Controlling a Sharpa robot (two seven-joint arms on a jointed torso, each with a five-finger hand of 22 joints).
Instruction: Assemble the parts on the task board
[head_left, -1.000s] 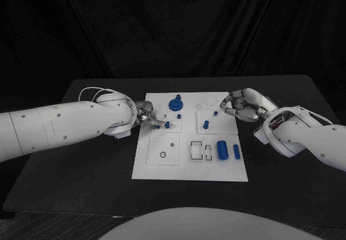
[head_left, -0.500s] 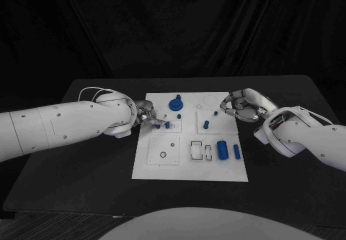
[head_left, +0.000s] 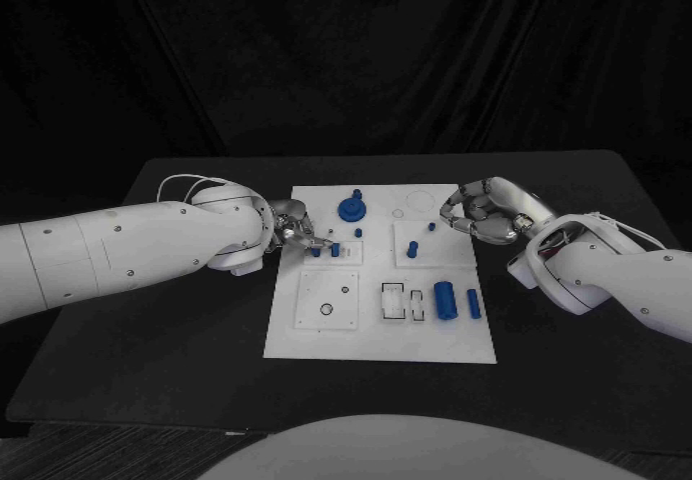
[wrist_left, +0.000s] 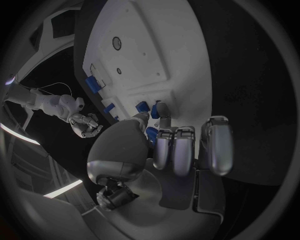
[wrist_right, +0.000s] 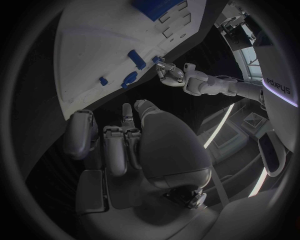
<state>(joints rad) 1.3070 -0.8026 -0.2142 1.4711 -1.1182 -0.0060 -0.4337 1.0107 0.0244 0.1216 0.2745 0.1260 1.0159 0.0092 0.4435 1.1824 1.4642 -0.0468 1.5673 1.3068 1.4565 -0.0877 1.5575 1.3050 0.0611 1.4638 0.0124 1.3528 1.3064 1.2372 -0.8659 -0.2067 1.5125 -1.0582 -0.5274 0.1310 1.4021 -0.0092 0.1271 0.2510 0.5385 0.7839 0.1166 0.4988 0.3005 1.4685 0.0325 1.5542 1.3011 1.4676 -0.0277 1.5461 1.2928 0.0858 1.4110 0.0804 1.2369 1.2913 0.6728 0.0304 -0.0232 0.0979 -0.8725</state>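
Board (head_left: 378, 345), white, at table centre; blue pegs (head_left: 335, 250) at its 10 o'clock. Left hand (head_left: 299, 236) touches them, fingertips pinched; whether it grips one, cannot tell. Right hand (head_left: 483, 212), 2 o'clock edge, curled, holding nothing. Step judged: seating peg. Next: press straight down.

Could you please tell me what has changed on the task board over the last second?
Nothing has visibly changed. The left hand stays at the small blue parts on the task board, and the right hand stays curled by the board's far right edge.
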